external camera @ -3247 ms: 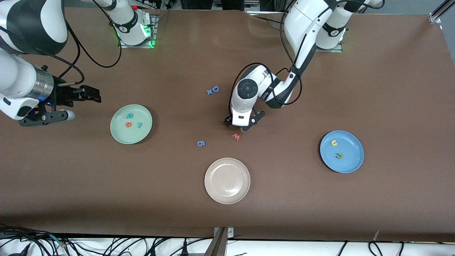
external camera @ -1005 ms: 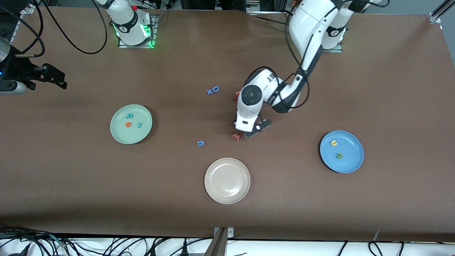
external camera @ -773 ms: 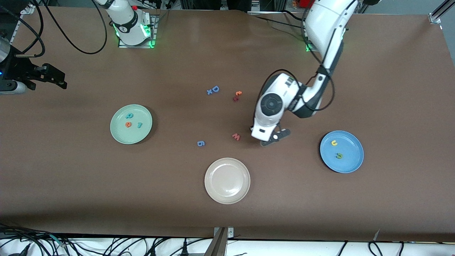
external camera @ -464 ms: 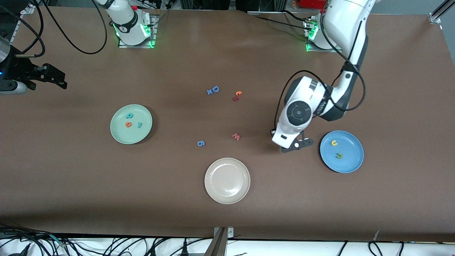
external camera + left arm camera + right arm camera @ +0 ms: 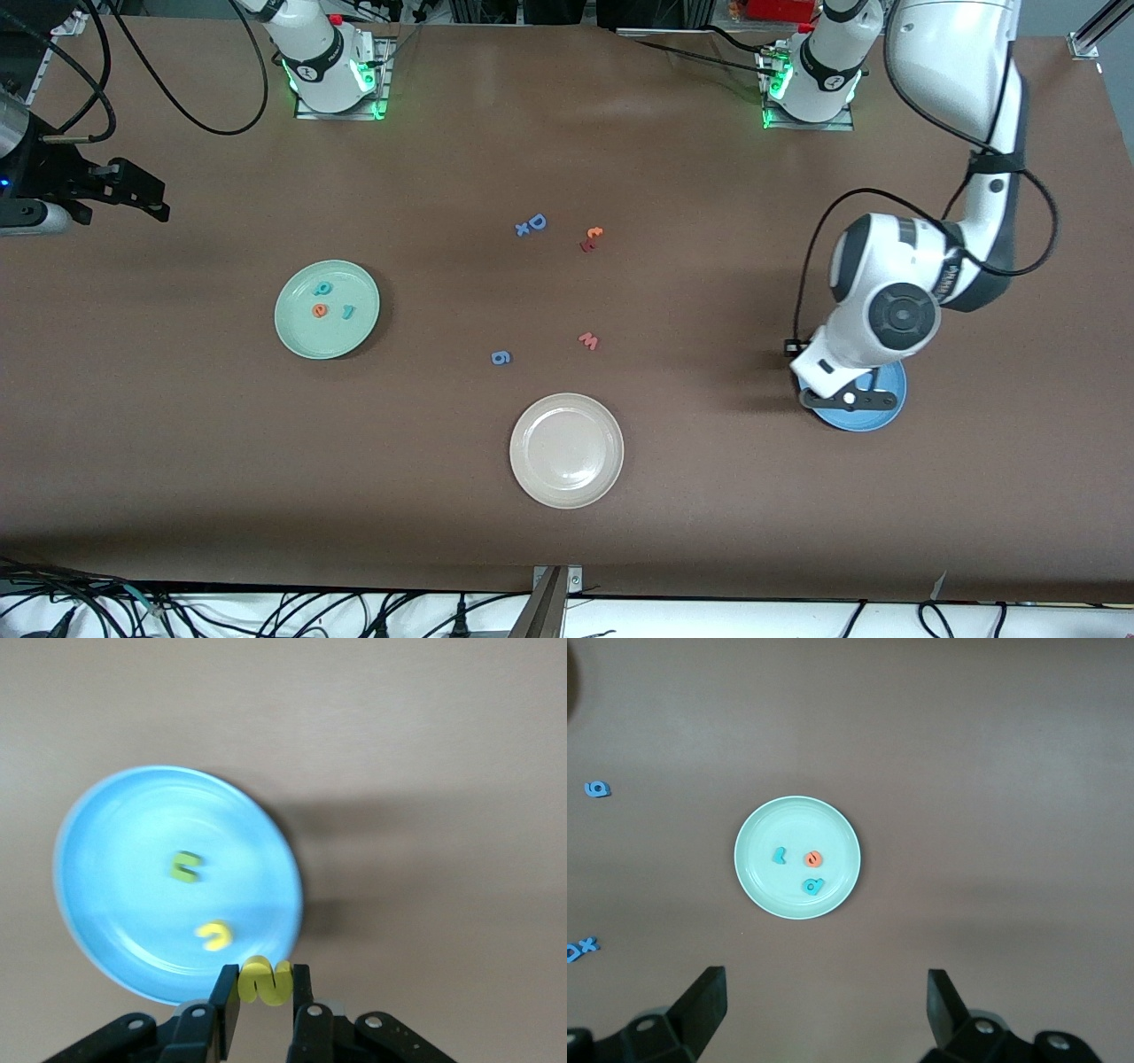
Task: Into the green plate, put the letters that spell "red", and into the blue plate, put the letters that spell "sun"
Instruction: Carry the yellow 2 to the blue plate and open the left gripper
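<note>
My left gripper [image 5: 843,397] hangs over the blue plate [image 5: 893,400], and its wrist hides most of that plate in the front view. In the left wrist view this gripper [image 5: 264,994] is shut on the yellow s [image 5: 264,980], above the rim of the blue plate [image 5: 115,868]. The olive n [image 5: 185,867] and yellow u [image 5: 213,935] lie in that plate. The green plate [image 5: 297,335] holds the teal d [image 5: 323,287], orange e [image 5: 320,310] and teal r [image 5: 348,311]. My right gripper [image 5: 142,197] waits open at the right arm's end of the table, with nothing between its fingers [image 5: 700,1003].
A beige-white plate [image 5: 566,450] sits nearest the front camera. Loose pieces lie mid-table: a blue D with an x [image 5: 532,224], a red-orange letter pair [image 5: 591,238], a pink-red w [image 5: 589,340] and a blue 6 [image 5: 500,357].
My left arm has carried the yellow s from beside the w to over the blue plate. The right arm drew back from the green plate earlier and has since held still.
</note>
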Available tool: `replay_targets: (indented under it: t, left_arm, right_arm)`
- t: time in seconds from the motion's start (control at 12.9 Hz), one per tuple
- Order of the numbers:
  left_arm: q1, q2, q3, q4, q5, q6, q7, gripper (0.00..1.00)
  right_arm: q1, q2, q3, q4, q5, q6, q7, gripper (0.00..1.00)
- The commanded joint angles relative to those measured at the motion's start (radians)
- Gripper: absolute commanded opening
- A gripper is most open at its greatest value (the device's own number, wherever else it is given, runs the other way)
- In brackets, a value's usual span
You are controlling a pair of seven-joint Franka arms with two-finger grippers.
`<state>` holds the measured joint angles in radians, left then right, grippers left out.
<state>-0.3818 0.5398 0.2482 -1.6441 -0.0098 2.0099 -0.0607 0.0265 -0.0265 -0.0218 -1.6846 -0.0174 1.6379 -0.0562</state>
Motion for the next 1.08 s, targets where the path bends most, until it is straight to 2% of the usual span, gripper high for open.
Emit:
replay_targets:
  t: [0.0, 0.15, 0.46, 0.54, 0.62, 0.77, 0.93, 1.01]
  left_arm:
    - [0.001, -0.020, 0.051, -0.032, -0.042, 0.000, 0.201, 0.10]
    - [0.018, 0.015, 0.068, -0.033, -0.058, 0.009, 0.313, 0.11]
    - [0.052, 0.112, 0.069, -0.031, -0.131, 0.091, 0.369, 0.11]
    - [0.053, 0.126, 0.069, -0.031, -0.145, 0.116, 0.369, 0.18]
    - [0.053, 0.135, 0.069, -0.031, -0.160, 0.128, 0.371, 0.40]
    - [0.052, 0.128, 0.069, -0.028, -0.162, 0.122, 0.372, 1.00]
    - [0.050, 0.059, 0.069, -0.017, -0.159, 0.063, 0.392, 1.00]
    - [0.050, -0.005, 0.069, -0.017, -0.159, 0.031, 0.395, 1.00]
  right_arm:
    - [-0.007, -0.009, 0.009, 0.002, -0.004, -0.012, 0.013, 1.00]
    - [-0.007, -0.009, 0.009, 0.000, -0.003, -0.012, 0.013, 1.00]
    - [-0.005, -0.009, 0.013, 0.002, -0.003, -0.012, 0.016, 1.00]
    - [-0.005, -0.009, 0.016, 0.002, -0.003, -0.012, 0.016, 1.00]
    - [-0.005, -0.009, 0.020, 0.002, -0.003, -0.012, 0.016, 1.00]
    - [-0.005, -0.009, 0.020, 0.002, -0.003, -0.012, 0.016, 1.00]
    - [-0.005, -0.009, 0.020, 0.002, -0.004, -0.012, 0.016, 1.00]
    - [-0.005, -0.009, 0.020, 0.002, -0.003, -0.012, 0.016, 1.00]
